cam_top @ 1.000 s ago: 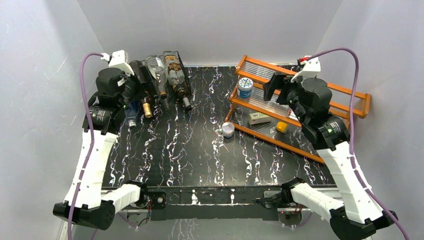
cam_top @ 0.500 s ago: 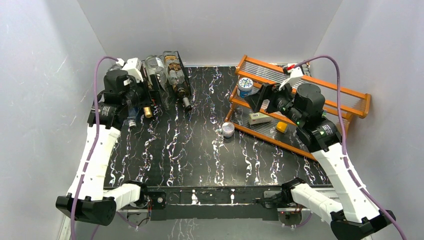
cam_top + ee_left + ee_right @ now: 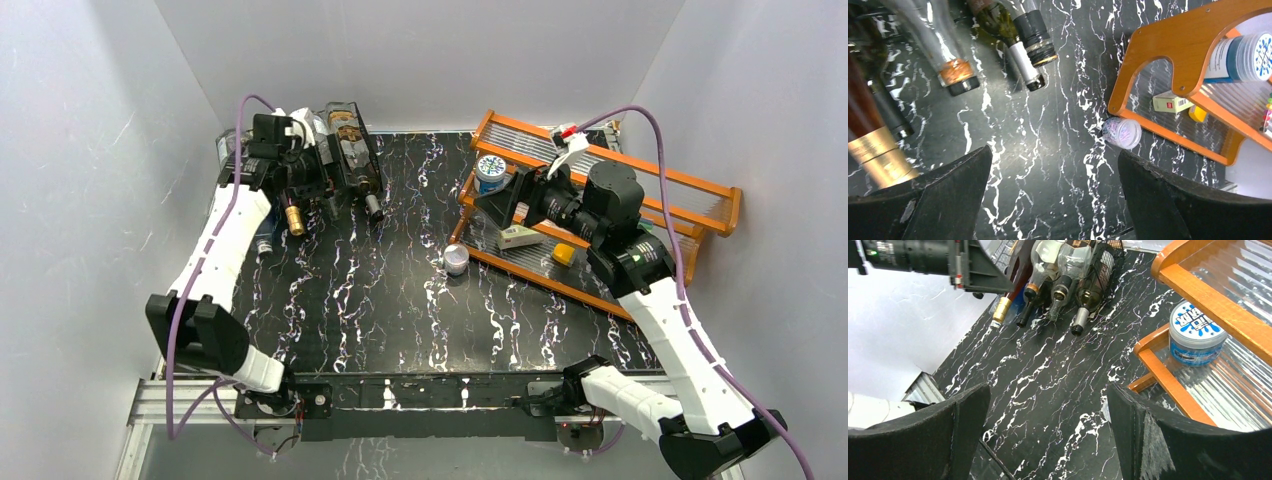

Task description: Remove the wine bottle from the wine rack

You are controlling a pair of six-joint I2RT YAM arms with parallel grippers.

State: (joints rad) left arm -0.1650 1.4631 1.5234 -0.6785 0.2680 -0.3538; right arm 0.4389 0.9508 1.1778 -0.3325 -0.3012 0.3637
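Jaws, two pairs, both mine: spread wide, nothing held. Wine rack (image 3: 1108, 262): one. Wine bottles (image 3: 1079, 322) in it: at least seven necks counted.

Lab booth, plain white walls (image 3: 420, 60), marbled tabletop (image 3: 380, 300)

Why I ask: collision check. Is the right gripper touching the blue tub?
Apart. The right wrist view shows the tub sitting on the shelf, well ahead of the open right gripper, bare shelf between them.
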